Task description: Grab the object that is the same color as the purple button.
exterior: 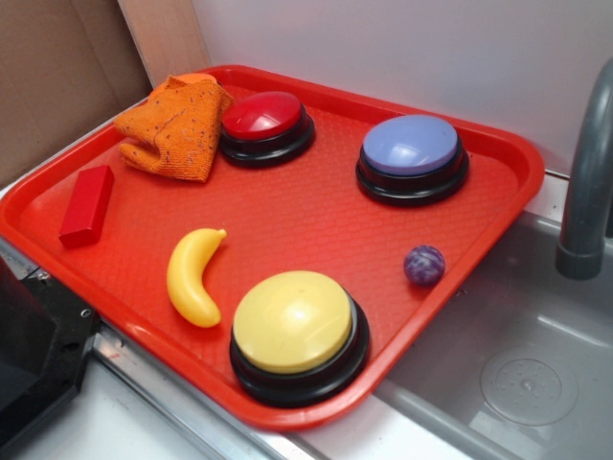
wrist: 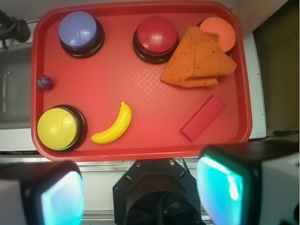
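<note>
Bench under my arm is pale, with a grey sink (exterior: 517, 374) and a grey faucet (exterior: 586, 182) along one side and a white wall behind. On it sits one red textured tray (wrist: 140, 93), and everything lies inside it. Three dome buttons on black bases: the purple button (wrist: 78, 30), one red button (wrist: 155, 35), one yellow button (wrist: 58, 127). One marbled purple ball (wrist: 44, 82) rests near the tray's sink-side rim, between the purple and yellow buttons, touching neither. One yellow banana (wrist: 114, 124), one red block (wrist: 203, 117), one crumpled orange cloth (wrist: 198, 60) with an orange disc (wrist: 219, 32) half hidden beneath it. My tool (wrist: 140, 187) hangs above the tray's near edge, fingers (wrist: 220, 185) spread wide, pinching nothing.
</note>
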{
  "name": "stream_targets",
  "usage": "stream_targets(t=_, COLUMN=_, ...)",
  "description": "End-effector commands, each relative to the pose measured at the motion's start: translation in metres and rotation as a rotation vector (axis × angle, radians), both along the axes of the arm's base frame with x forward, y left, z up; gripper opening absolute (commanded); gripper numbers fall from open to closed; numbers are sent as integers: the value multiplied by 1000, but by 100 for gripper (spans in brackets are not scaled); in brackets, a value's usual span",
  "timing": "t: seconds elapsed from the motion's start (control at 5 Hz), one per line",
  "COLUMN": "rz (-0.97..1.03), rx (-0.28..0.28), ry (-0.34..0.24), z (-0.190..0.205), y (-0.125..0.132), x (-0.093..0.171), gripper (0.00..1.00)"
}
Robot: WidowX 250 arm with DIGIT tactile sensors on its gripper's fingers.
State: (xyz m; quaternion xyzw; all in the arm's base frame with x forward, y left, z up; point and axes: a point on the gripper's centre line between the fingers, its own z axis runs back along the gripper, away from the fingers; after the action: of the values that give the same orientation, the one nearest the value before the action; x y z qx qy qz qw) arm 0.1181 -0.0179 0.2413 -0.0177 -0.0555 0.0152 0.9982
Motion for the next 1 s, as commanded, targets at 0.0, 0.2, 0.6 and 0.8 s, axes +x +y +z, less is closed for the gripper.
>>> stream_targets(t=0.0, rz=0, rx=0, ry=0, z=0, y=0, x=0, gripper=100)
stream_targets(t=0.2, rz=-138, rx=9, ry=-10, z=-2, y=-12, x=17, gripper=100)
stream_targets(t=0.6, rz=-532, rx=82, ry=-108, z=-24, y=-52, x=58, gripper=100)
stream_targets(t=0.8, rz=-679, rx=106, ry=-145, z=-42, y=-66, x=83, gripper=100)
